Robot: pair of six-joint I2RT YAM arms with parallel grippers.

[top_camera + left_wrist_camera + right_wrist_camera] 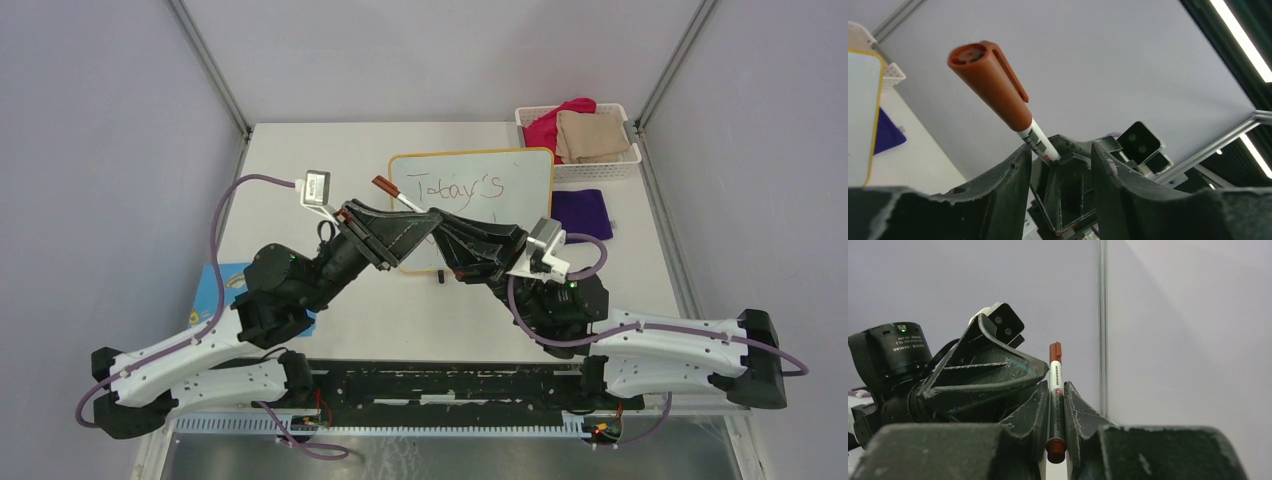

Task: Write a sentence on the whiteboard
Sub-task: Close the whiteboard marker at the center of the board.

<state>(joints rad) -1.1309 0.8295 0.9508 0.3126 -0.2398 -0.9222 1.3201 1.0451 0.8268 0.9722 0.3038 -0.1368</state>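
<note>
The whiteboard [520,185] lies at the table's middle, yellow-framed; its corner [860,115] also shows in the left wrist view. Of the sentence, only "Today's" [460,187] shows; both grippers cover the board below it. My right gripper [448,228] [1056,385] is shut on a white marker [1055,405] with a red-brown cap [383,185] [993,85], held above the board. My left gripper [428,222] [1060,147] meets it tip to tip. Its fingers stand apart beside the marker's barrel, squeezing nothing.
A white basket [630,160] with pink and tan cloths stands at the back right, and a purple cloth [582,212] lies in front of it. A blue card [225,280] lies at the left under my left arm. Grey walls and metal posts enclose the table.
</note>
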